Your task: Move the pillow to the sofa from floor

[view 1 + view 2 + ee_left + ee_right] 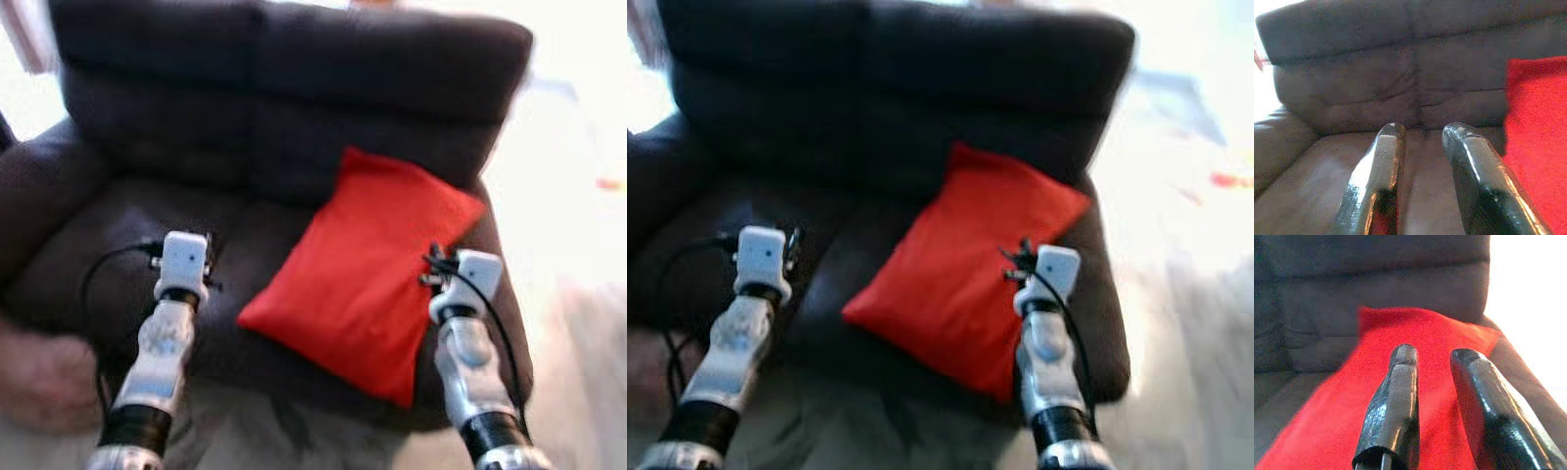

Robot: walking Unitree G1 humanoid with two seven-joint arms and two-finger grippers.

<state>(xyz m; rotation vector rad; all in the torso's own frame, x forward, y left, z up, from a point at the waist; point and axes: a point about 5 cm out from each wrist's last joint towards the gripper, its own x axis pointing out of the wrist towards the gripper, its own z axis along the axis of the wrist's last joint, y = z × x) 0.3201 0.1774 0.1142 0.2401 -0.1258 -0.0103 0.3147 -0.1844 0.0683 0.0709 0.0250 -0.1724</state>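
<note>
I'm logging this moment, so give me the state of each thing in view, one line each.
red pillow: lying on the sofa seat, top leaning on the backrest, not held.
sofa: dark, carrying the pillow on its right half.
left end effector: open, holding nothing, over the seat.
right end effector: open, holding nothing, over the pillow.

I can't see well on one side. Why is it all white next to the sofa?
Eye views: strong glare washes out the floor beside the sofa, and everything is slightly blurred; right wrist view: the same white glare past the red pillow; left wrist view: white glare at the upper left, beside the sofa, fingers shiny.
</note>
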